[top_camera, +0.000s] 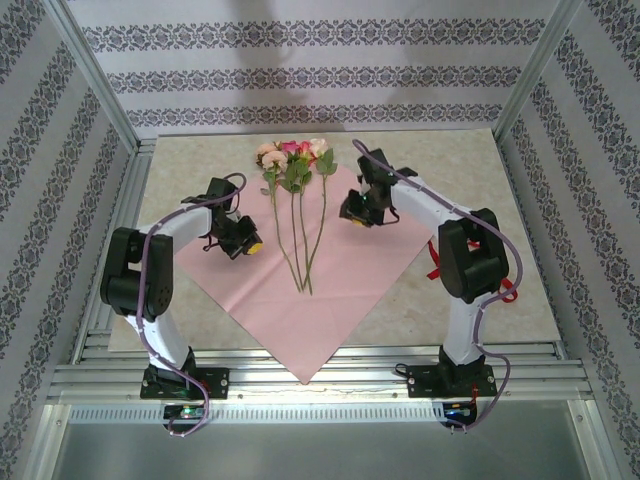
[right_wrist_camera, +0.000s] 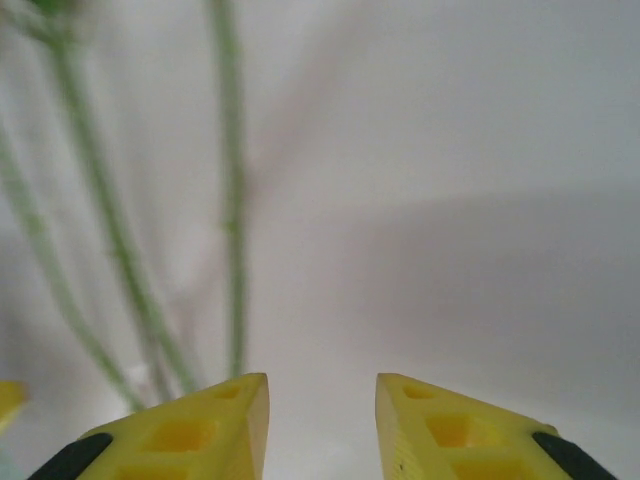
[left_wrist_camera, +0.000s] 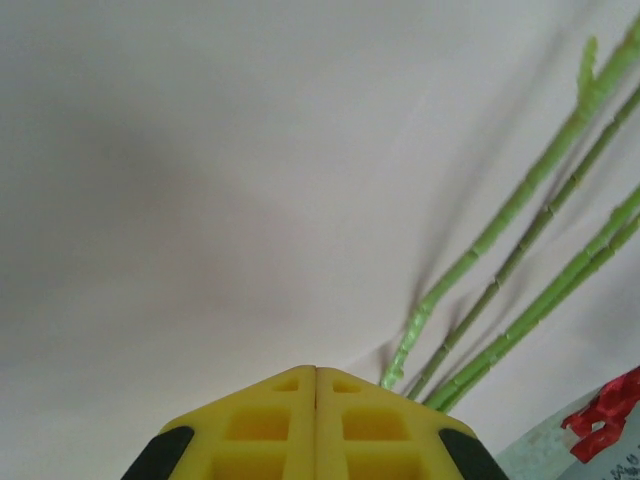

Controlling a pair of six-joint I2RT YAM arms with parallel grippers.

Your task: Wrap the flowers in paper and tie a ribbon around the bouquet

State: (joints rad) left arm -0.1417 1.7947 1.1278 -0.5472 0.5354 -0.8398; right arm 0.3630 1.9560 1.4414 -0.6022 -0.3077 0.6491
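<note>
Paper (top_camera: 330,290) is lying flat on the speckled beige table (top_camera: 190,160), turned like a diamond in the middle of the top view, its pale pink face showing smooth and matte, one corner pointing toward the arm bases at the bottom. Artificial flowers (top_camera: 297,195) are resting on it along the centre line, their pale pink, peach and magenta heads clustering at the upper middle of the frame beyond the paper's top corner, green leaves just beneath them, and the long thin stems running down and drawing together at mid-sheet. The left gripper (top_camera: 250,245) is hovering low over the paper just left of the stems; in the left wrist view its moulded yellow fingers (left_wrist_camera: 260,425) are pressing together along a thin seam, closed, with the knobbly, jointed green stems (left_wrist_camera: 520,200) slanting across the upper right over the pale sheet (left_wrist_camera: 200,200). The right gripper (top_camera: 351,209) is hanging just right of the stems, near the leaves; in the right wrist view its jaws are standing apart with bare paper (right_wrist_camera: 480,200) showing through the gap, while blurred stems (right_wrist_camera: 232,200) are crossing the left side. Thin red ribbon (top_camera: 434,268) is lying crumpled off the paper beside the right arm's elbow, and its curled end (left_wrist_camera: 605,412) is showing at the lower right of the left wrist view.
</note>
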